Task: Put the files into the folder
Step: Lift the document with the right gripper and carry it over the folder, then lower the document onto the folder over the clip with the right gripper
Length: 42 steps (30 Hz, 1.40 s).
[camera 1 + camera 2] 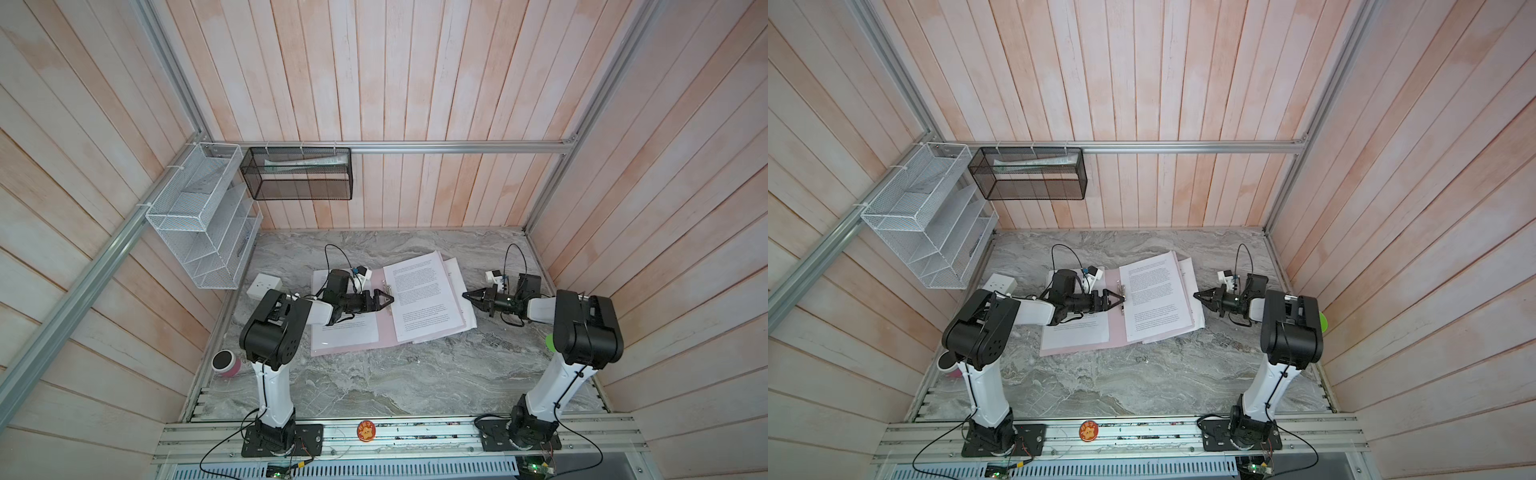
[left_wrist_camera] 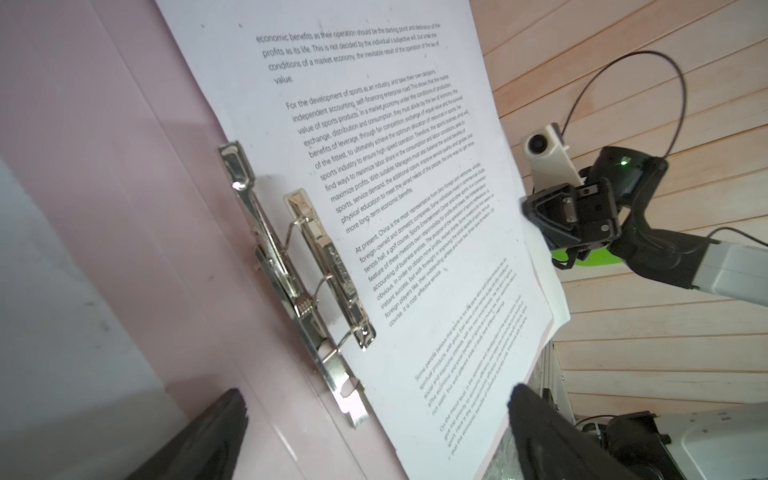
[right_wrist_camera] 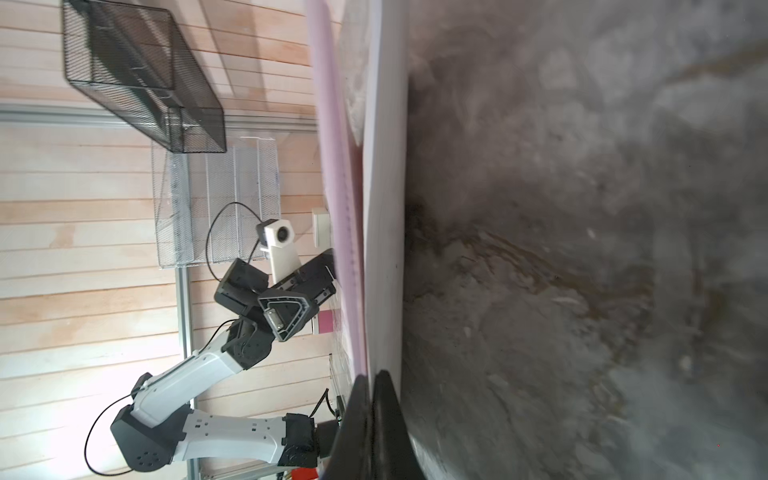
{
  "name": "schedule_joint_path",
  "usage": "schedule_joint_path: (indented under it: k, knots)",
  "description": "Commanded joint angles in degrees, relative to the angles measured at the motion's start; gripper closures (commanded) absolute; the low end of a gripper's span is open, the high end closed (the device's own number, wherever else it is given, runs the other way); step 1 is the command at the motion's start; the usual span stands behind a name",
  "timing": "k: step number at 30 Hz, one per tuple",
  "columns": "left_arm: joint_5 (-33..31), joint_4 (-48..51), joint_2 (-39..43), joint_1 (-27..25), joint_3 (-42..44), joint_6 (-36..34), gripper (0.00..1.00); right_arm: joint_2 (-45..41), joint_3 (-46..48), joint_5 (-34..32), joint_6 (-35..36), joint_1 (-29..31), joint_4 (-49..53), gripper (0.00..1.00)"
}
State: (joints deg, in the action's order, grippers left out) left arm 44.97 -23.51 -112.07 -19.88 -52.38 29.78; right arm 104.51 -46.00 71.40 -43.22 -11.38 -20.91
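Observation:
The pale pink folder (image 1: 382, 332) (image 1: 1115, 330) (image 2: 124, 166) lies open on the marble table, with a white sheet (image 1: 349, 332) on its left cover. Other white sheets stick out from under its right half, and printed white sheets rest on it. Their inner edge lies under the raised silver clip (image 1: 387, 291) (image 2: 299, 266) at the spine. My left gripper (image 1: 390, 300) (image 1: 1123, 300) (image 2: 376, 401) hangs open over the clip and holds nothing. My right gripper (image 1: 465, 294) (image 1: 1196, 295) (image 3: 372, 374) is shut, tips against the lower sheets' right edge. They pinch the edge of the white paper.
A white wire rack (image 1: 203, 216) and a black mesh basket (image 1: 297, 174) hang at the back left. A white socket box (image 1: 264, 286) and a pink round speaker (image 1: 226, 363) sit left of the folder. A green object (image 1: 550, 343) shows behind the right arm.

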Motion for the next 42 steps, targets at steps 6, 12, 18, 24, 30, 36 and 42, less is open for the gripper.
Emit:
schedule_joint_path:
  k: [6,12,18,24,30,36,42]
  knots:
    - [-0.3,0.8,0.7,0.2,-0.7,0.1,0.0,-8.2,3.2,-0.5,-27.0,-4.3,-29.1,1.0]
    - [-1.1,0.9,1.4,0.2,-0.7,0.5,0.0,-14.0,1.0,-4.0,-35.3,-5.0,-36.2,1.0]
    - [-1.6,1.3,2.5,0.3,-0.8,0.8,0.0,-19.8,-4.0,-7.6,-38.9,-4.7,-35.1,1.0]
    - [-2.4,-0.3,4.1,0.6,-0.3,2.9,0.0,-23.7,-9.5,-9.0,-38.4,-0.1,-31.9,1.0]
    - [-3.4,-1.7,8.7,1.9,2.4,5.2,0.0,-23.8,-13.5,-9.3,-32.7,7.4,-26.7,1.0]
    - [-4.8,0.6,15.1,3.2,5.5,4.8,0.0,-20.2,-13.6,-6.5,-28.8,12.1,-26.9,1.0]
    - [-6.2,2.9,18.4,3.8,7.5,3.2,0.0,-16.7,-6.8,-5.6,-22.3,11.7,-22.7,1.0]
